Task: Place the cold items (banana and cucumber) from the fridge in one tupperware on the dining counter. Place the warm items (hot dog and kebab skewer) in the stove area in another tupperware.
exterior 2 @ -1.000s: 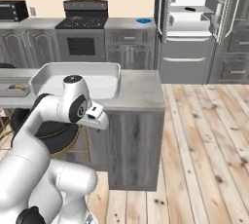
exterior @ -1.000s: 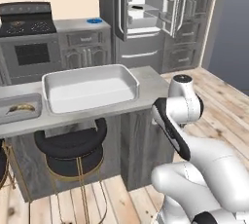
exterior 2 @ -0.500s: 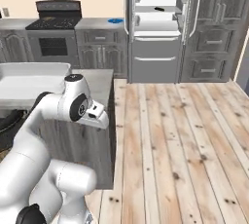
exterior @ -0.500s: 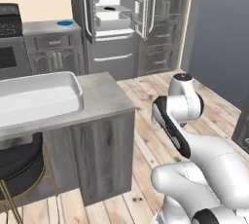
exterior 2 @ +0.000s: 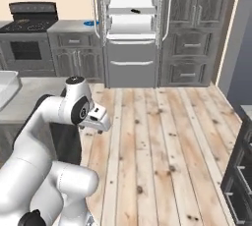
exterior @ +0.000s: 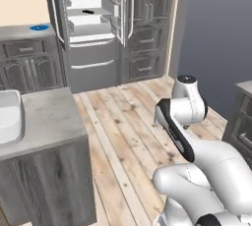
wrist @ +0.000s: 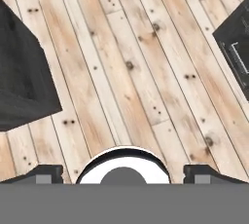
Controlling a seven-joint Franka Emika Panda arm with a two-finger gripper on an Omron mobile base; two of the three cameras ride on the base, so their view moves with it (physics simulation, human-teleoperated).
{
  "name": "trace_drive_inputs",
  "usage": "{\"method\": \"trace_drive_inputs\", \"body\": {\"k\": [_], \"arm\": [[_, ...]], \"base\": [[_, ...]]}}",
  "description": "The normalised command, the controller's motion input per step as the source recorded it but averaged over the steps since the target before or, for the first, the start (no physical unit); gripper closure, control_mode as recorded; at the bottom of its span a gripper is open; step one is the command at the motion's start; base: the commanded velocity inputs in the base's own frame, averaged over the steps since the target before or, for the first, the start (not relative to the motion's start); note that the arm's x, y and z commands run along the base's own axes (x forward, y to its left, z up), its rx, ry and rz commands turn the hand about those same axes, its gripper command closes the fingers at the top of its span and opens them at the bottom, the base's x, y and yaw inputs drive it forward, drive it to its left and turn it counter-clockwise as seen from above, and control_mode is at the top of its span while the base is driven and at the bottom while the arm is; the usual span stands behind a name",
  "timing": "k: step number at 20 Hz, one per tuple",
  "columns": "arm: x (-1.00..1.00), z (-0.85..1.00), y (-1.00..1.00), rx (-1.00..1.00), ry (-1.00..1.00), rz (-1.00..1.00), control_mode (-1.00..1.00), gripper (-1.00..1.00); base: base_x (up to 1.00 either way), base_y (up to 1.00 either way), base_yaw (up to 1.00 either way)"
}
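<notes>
My gripper (wrist: 124, 172) points down at the wooden floor, open, with nothing between its widely spread fingertips (wrist: 46, 172). The arm is folded close over the base. The fridge (exterior: 88, 23) (exterior 2: 133, 23) stands ahead with both doors open. A small dark thing (exterior: 88, 11) (exterior 2: 135, 10) lies on one of its shelves, too small to name; I cannot make out the banana or the cucumber. One white tupperware (exterior: 7, 117) (exterior 2: 6, 85) sits on the dining counter (exterior: 47, 122) (exterior 2: 34, 92) at the left edge. The stove (exterior 2: 29, 23) is at the far left; the hot dog and the kebab skewer are out of view.
A blue bowl (exterior: 39, 27) (exterior 2: 90, 23) sits on the counter beside the fridge. Tall grey cabinets (exterior: 147, 28) (exterior 2: 189, 28) stand right of the fridge. A dark cabinet (exterior: 241, 117) (exterior 2: 241, 171) is close on the right. Bare wooden floor (exterior 2: 157, 136) lies between me and the fridge.
The whole picture has slid left, so the base has moved. The counter and tupperware are now at the left edge, and the fridge looks nearer and more central. Arm and gripper are unchanged.
</notes>
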Motion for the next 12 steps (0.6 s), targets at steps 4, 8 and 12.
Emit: {"method": "trace_drive_inputs", "body": {"k": [4,8,12], "arm": [[0.00,0.00,0.00,0.00,0.00,0.00,1.00,-1.00],[0.00,0.00,0.00,0.00,0.00,0.00,1.00,-1.00],[0.00,0.00,0.00,0.00,0.00,0.00,1.00,-1.00]], "base": [[1.00,-0.45,0.15],[1.00,-0.81,0.16],[1.00,-0.82,0.21]]}}
